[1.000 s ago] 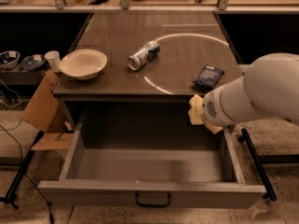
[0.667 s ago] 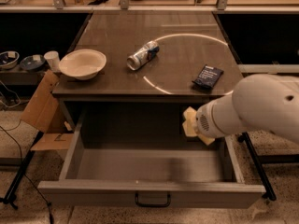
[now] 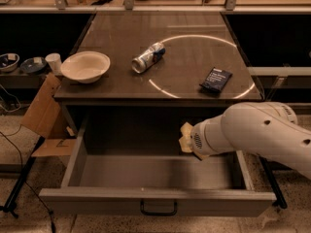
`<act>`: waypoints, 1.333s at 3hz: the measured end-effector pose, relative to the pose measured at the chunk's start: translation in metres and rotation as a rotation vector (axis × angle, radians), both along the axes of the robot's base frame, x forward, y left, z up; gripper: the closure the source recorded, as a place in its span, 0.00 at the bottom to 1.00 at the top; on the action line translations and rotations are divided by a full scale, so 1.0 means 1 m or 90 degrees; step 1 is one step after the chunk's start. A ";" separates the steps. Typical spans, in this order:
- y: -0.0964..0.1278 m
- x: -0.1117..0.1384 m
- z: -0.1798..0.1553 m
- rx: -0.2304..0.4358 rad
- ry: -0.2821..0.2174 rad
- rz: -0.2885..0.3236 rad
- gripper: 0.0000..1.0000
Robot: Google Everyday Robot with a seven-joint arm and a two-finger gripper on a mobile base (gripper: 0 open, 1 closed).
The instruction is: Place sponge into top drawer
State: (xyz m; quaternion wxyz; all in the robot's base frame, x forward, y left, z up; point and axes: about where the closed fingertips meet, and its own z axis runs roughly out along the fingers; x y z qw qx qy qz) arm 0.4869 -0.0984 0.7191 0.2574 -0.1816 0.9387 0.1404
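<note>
The top drawer (image 3: 146, 173) is pulled wide open below the table, its grey inside bare, with a black bar handle (image 3: 159, 208) on its front panel. The pale yellow sponge (image 3: 185, 133) hangs over the drawer's right half, near its back. My gripper (image 3: 190, 147) is shut on the sponge and is mostly hidden behind my white wrist and forearm (image 3: 252, 132), which reach in from the right across the drawer's right side.
On the table top (image 3: 184, 33) stand a cream bowl (image 3: 85, 66) at the left, a tipped can (image 3: 148, 57) in the middle and a dark packet (image 3: 215, 79) at the right. A cardboard box (image 3: 46, 115) and cables lie left of the drawer.
My arm has moved down and slightly left with the sponge, from the drawer's right edge to over its right half.
</note>
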 end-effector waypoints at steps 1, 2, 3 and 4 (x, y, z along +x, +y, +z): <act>0.013 0.013 -0.017 0.004 -0.004 -0.008 1.00; 0.024 0.032 -0.032 0.001 -0.013 -0.022 1.00; 0.039 0.062 -0.045 -0.003 -0.022 -0.045 1.00; 0.051 0.091 -0.056 0.010 -0.014 -0.088 1.00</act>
